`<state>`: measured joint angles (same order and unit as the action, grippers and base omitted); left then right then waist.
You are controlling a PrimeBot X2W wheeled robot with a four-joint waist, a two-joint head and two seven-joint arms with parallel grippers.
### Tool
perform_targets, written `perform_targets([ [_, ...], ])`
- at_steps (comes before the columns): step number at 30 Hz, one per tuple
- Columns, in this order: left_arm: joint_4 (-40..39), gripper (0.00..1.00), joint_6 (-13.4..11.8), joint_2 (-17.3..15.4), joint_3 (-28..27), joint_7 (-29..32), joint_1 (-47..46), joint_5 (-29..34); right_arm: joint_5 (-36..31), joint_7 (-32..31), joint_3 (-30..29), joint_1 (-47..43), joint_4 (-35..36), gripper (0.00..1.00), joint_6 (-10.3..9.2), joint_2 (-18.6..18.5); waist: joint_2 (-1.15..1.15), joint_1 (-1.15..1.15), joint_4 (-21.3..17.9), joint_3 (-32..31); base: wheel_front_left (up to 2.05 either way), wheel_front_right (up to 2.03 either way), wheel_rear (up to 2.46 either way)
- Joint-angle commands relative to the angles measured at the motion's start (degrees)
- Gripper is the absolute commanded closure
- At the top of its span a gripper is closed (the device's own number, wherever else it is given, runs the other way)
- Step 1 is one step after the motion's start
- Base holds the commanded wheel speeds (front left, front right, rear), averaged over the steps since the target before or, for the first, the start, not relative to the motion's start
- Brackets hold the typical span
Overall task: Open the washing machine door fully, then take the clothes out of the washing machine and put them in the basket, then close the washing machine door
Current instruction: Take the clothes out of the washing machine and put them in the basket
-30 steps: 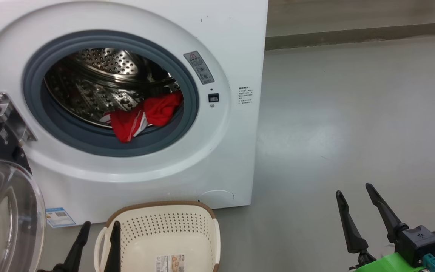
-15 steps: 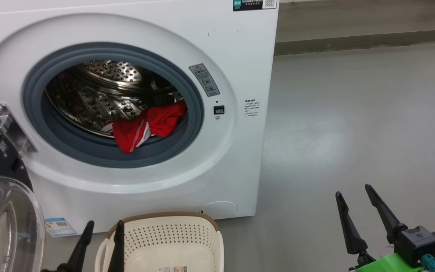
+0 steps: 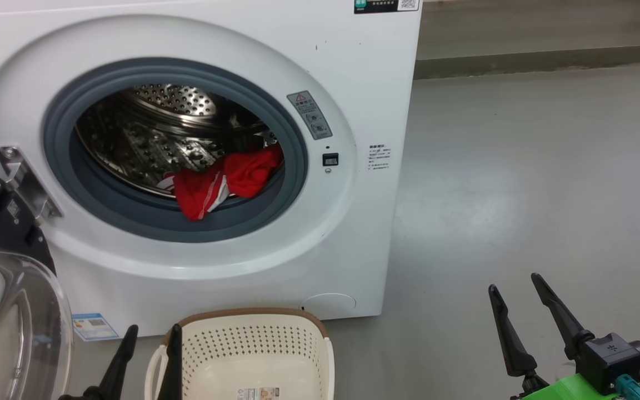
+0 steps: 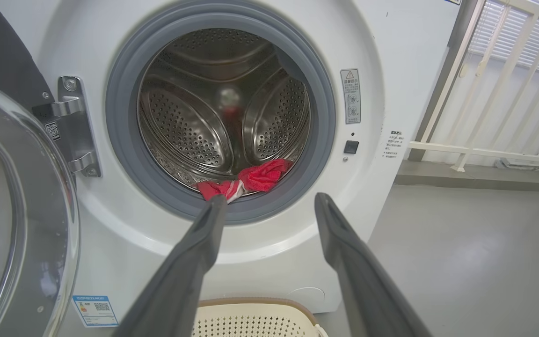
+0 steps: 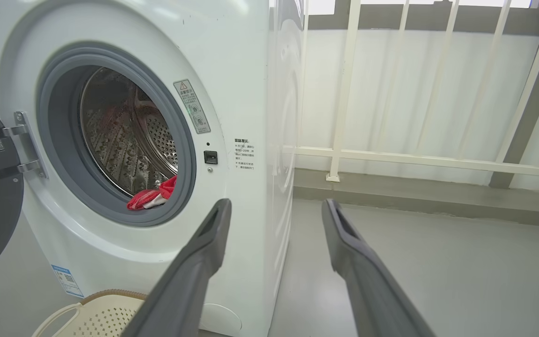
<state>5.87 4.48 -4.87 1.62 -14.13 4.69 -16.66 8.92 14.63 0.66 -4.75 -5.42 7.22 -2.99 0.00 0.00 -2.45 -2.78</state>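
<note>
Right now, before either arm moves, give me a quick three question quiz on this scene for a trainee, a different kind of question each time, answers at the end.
1. True or false: the door stands open.
2. Where are the clothes? A: on the floor. B: at the front edge of the drum. C: draped over the door.
3. Fill in: the left gripper and right gripper are both ___, holding nothing.

Key: 1 true; 2 B; 3 open.
</note>
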Motion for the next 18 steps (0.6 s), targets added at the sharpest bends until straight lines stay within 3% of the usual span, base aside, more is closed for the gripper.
perform_targets([
  [1, -0.99, 0.0, -0.51, -0.81, -1.82, -0.09, -2.81, -0.5, 0.12, 0.37, 1.31, 1.24, 1.39, 0.0, 0.26, -0.68, 0.0, 0.0, 0.29, 0.25, 0.0, 0.0, 0.0],
  [18, 3.65, 0.0, -1.05, -1.19, -0.01, 1.43, -12.41, -0.61, 0.02, 0.37, 2.04, 3.91, 1.91, 0.0, 0.26, -0.95, 0.0, 0.0, 3.22, 4.74, 0.0, 0.0, 0.0],
])
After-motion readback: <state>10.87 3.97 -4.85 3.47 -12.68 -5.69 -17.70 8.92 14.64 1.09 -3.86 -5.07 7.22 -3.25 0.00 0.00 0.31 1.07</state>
